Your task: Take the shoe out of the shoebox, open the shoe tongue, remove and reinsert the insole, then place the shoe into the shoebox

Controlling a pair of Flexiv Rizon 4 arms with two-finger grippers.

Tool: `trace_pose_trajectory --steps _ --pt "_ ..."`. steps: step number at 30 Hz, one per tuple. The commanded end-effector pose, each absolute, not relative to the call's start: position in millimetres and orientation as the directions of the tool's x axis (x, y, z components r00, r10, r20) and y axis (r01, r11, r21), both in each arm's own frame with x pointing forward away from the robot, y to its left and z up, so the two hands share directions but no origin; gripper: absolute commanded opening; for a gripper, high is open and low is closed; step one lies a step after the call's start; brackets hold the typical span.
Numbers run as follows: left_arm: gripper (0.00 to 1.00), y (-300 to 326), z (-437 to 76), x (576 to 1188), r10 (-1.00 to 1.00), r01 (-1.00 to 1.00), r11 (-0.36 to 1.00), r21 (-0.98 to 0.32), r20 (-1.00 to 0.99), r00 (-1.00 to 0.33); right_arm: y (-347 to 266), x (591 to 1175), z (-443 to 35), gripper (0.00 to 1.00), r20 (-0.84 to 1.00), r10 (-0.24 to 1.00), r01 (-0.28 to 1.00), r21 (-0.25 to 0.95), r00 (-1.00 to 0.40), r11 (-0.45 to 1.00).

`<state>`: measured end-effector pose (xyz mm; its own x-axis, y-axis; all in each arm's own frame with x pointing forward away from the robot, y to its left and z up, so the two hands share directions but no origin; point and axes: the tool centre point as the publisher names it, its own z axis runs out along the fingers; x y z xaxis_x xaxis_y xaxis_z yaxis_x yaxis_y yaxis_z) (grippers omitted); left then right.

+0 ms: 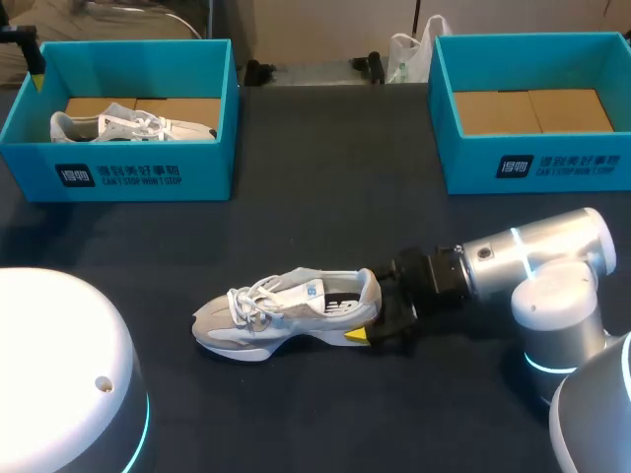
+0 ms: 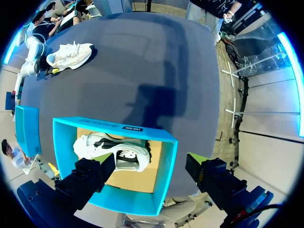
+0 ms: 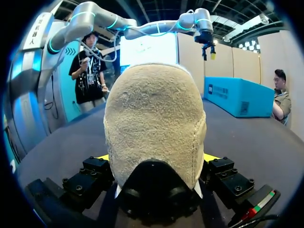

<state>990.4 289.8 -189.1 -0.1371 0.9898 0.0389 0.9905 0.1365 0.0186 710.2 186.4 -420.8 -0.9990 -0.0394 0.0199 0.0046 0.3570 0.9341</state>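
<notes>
Here right gripper (image 1: 380,313) clamps the shoe (image 1: 281,310) heel; left gripper (image 2: 149,165) hangs open above a shoebox (image 2: 169,166) holding a second shoe (image 2: 114,152).

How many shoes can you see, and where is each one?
2. One shoe lies on the table, heel in the right gripper. The other shoe lies inside the left shoebox. The right shoebox shows none.

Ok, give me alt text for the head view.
The right hand grips the heel of a grey shoe standing on its sole in the middle of the table. At the far edge are two blue shoeboxes: the left box holds a second shoe, the right box shows only its cardboard floor.
</notes>
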Motion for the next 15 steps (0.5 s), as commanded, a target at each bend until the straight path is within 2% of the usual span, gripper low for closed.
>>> trace_pose_trajectory --steps 1,3,4,15 --pt "1.0 289.9 -189.1 988.6 0.99 0.991 0.136 0.023 0.039 -0.136 190.1 709.8 -420.4 0.38 0.018 -0.037 0.004 0.931 -0.999 0.365" --pt "1.0 289.9 -189.1 988.6 0.99 0.991 0.136 0.023 0.039 -0.136 189.6 709.3 -420.2 0.07 0.017 -0.035 0.003 0.931 -0.999 0.365" --pt "1.0 289.9 -189.1 988.6 0.99 0.991 0.136 0.023 0.039 -0.136 188.1 709.0 -420.2 0.0 0.017 -0.033 0.003 0.931 -0.999 0.365" --pt "1.0 289.9 -189.1 988.6 0.99 0.991 0.136 0.023 0.039 -0.136 161.9 704.2 -415.0 0.0 0.013 0.019 0.02 0.92 -1.0 0.391"
